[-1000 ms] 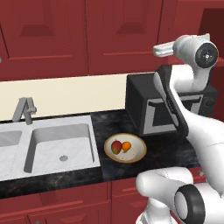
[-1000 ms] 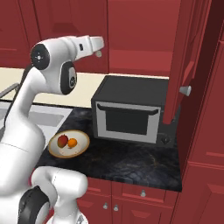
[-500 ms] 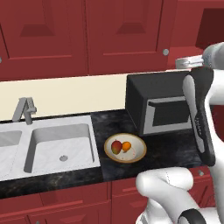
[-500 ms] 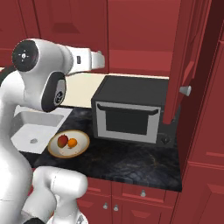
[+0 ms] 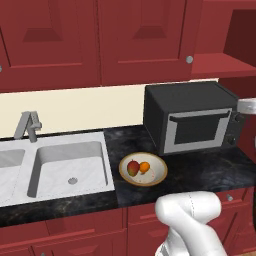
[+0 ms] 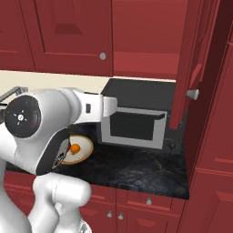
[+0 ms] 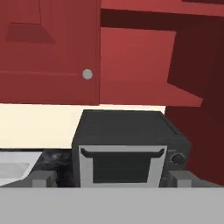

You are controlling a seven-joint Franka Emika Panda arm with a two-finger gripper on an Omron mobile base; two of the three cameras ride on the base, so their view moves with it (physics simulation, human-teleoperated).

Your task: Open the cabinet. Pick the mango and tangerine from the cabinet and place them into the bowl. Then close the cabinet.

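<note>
Fruit job looks done: mango [image 5: 132, 167] and tangerine [image 5: 144, 167] side by side in the bowl [image 5: 157, 175], on the dark counter [image 5: 210, 167] just beside the sink [image 5: 70, 165]. Remaining, by the look of it: closing the cabinet [image 7: 144, 70], door [image 6: 187, 63] swung wide, shelf bare. Gripper [image 7: 111, 178] spread wide, holding nothing (facing the toaster oven [image 7: 129, 146]). Best to push near the knob [image 6: 193, 94], keeping above the oven top.

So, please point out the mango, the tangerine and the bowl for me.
mango [image 5: 133, 168], left base view, middle of the red-green fruit.
tangerine [image 5: 144, 167], left base view, centre of the orange fruit.
bowl [image 5: 159, 173], left base view, bare inner wall on its right side.
</note>
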